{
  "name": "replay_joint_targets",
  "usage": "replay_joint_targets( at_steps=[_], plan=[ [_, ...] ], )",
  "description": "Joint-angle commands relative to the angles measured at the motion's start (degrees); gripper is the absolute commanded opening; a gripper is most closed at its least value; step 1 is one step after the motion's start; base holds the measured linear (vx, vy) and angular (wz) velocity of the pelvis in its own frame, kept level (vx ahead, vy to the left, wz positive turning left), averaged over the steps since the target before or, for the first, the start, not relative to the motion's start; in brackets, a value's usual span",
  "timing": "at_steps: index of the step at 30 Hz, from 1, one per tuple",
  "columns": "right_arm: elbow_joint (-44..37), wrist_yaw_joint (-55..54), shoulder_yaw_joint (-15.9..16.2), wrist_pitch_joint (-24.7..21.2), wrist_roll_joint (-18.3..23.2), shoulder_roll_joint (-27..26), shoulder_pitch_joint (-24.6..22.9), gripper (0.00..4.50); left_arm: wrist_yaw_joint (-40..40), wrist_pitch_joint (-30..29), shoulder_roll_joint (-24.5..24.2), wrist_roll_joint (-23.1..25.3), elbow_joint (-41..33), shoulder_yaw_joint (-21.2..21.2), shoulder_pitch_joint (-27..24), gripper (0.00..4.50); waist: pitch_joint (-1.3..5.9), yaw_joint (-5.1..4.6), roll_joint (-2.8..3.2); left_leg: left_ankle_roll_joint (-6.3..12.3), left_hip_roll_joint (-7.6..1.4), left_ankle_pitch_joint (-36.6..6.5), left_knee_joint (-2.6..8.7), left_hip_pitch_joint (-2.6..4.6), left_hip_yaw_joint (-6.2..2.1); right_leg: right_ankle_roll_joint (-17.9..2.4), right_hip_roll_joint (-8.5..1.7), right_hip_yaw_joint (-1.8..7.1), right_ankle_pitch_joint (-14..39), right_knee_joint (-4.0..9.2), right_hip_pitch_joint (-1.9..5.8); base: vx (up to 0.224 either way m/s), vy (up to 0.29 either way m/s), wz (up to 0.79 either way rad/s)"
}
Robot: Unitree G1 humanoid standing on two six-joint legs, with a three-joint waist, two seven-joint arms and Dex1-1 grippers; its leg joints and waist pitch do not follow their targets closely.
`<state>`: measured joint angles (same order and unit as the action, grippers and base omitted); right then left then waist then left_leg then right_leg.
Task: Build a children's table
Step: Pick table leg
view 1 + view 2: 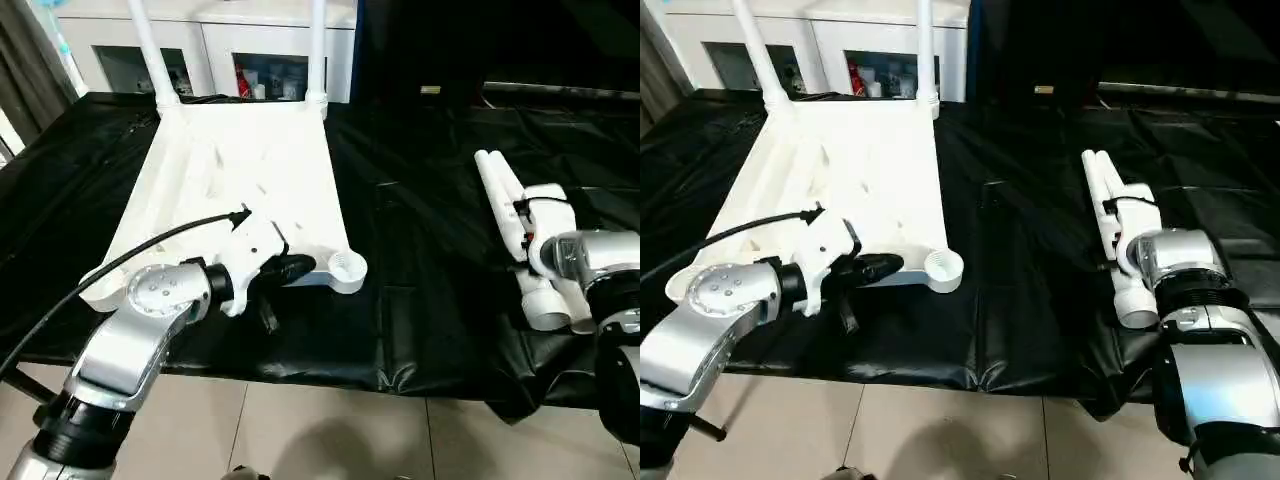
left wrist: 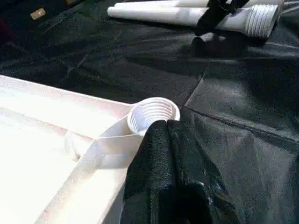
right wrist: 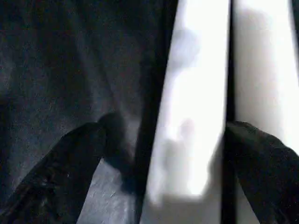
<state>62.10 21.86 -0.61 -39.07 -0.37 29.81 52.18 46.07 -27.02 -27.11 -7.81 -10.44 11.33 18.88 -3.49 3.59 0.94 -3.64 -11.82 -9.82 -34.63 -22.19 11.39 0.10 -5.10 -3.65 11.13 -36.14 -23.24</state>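
The white tabletop (image 1: pixel 235 170) lies ribbed side up on the black-covered table. Two white legs (image 1: pixel 316 50) stand in its far corner sockets. At the near right corner, the socket (image 1: pixel 346 266) is bare. My left gripper (image 1: pixel 280 288) is at the near edge beside that socket. One black finger (image 2: pixel 159 158) rests on the rim, while the other hangs in front of the edge, apart from it. To the right lie two loose legs (image 1: pixel 503 190), side by side. Over them my right gripper (image 3: pixel 168 128) is open, its fingers straddling one leg (image 3: pixel 187 93).
A white cabinet with glass doors (image 1: pixel 260 60) stands behind the table. The black sheet (image 1: pixel 420 250) is wrinkled between the tabletop and the loose legs. The table's front edge (image 1: pixel 330 378) is close below both arms, with tiled floor beyond. A black cable (image 1: pixel 150 245) runs over the tabletop.
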Motion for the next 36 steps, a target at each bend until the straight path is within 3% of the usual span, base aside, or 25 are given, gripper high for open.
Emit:
replay_joint_targets(
  at_steps=[1,6,9,11,12,15,16,26,30,31,36],
  plan=[
    [2.40,1.08,-0.51,0.88,0.22,-0.33,1.29,4.17,0.65,-0.86,-0.87,-0.40,-1.66,0.66,0.28,0.00,4.29,0.32,-1.21,0.92,-0.84,-8.11,3.05,0.80,-0.21,-14.00,-2.24,2.06,9.21,3.86,2.78,0.000,0.000,0.00],
    [5.09,2.60,-0.33,1.81,-0.08,-0.63,1.49,3.74,3.14,-1.84,-1.78,-1.85,-3.36,1.44,0.28,0.00,4.30,0.50,-1.25,0.86,-0.92,-7.75,3.06,0.75,-0.24,-14.13,-2.27,2.00,9.08,3.69,2.79,0.000,0.000,0.00],
    [5.93,2.81,0.17,2.30,-0.63,-0.65,1.42,3.46,5.39,-2.46,-2.67,-3.01,-4.47,2.08,0.00,0.00,4.29,0.46,-1.67,0.55,-0.97,-8.15,3.07,0.85,-0.15,-14.12,-2.21,2.03,9.47,3.74,2.68,0.000,0.000,0.00],
    [7.03,3.00,0.25,2.48,-0.87,-0.61,1.71,3.34,7.21,-1.99,-3.62,-3.65,-5.19,2.57,-0.15,0.00,4.26,0.56,-1.55,0.27,-0.98,-8.57,3.13,0.87,-0.22,-14.01,-2.26,1.99,10.07,3.72,2.65,0.000,0.000,0.00],
    [7.95,3.10,0.35,2.57,-1.17,-0.52,1.96,3.26,8.54,-2.30,-4.19,-4.68,-5.68,2.72,-0.08,0.00,4.28,0.50,-1.87,0.24,-0.96,-8.55,3.10,0.81,-0.15,-13.97,-2.23,2.02,10.02,3.71,2.68,0.000,0.000,0.00],
    [8.34,2.85,0.09,2.81,-1.10,-0.45,2.07,3.08,9.57,-3.28,-4.45,-5.95,-6.01,2.46,0.35,0.00,4.22,0.57,-1.77,-0.15,-1.00,-8.73,3.15,0.86,-0.16,-13.82,-2.21,2.05,10.20,3.68,2.63,0.000,0.000,0.00],
    [8.59,2.41,-0.28,3.10,-0.92,-0.41,2.17,2.96,9.86,-3.64,-4.47,-6.27,-6.02,2.37,0.67,0.21,4.25,0.61,-1.73,-0.24,-1.01,-8.64,3.13,0.90,-0.16,-13.84,-2.23,2.07,9.93,3.63,2.63,0.000,0.000,0.00],
    [10.33,1.56,-4.74,6.82,2.48,-0.73,2.60,2.02,7.12,-4.34,-2.52,-7.20,-3.69,0.40,2.60,1.16,4.34,1.14,-2.09,-0.30,-0.91,-8.00,3.10,0.79,-0.15,-13.56,-2.21,2.07,8.59,3.50,2.77,0.000,0.000,0.00],
    [9.85,3.19,-7.55,8.52,5.10,-1.62,2.20,1.90,2.26,-6.45,1.31,-8.47,0.67,-3.09,4.58,1.37,4.42,1.29,-2.13,0.06,-0.89,-8.05,3.05,0.82,-0.16,-13.63,-2.23,2.07,8.40,3.50,2.78,0.000,0.000,0.00],
    [9.58,4.33,-9.06,8.45,6.69,-2.12,2.30,1.84,0.58,-6.72,3.33,-9.60,2.49,-4.81,5.67,1.66,4.39,1.30,-2.29,0.14,-0.82,-8.54,2.99,0.95,-0.01,-13.74,-2.22,2.16,8.66,3.61,2.76,0.000,0.000,0.00],
    [7.57,9.19,-14.07,8.93,12.64,-4.30,2.25,1.84,-3.92,-9.00,8.23,-13.17,7.07,-9.29,9.50,1.85,4.57,1.76,-2.61,1.23,-0.94,-7.12,2.94,0.82,-0.06,-14.27,-2.27,2.08,6.57,3.30,2.93,0.000,0.000,0.00]
  ],
)
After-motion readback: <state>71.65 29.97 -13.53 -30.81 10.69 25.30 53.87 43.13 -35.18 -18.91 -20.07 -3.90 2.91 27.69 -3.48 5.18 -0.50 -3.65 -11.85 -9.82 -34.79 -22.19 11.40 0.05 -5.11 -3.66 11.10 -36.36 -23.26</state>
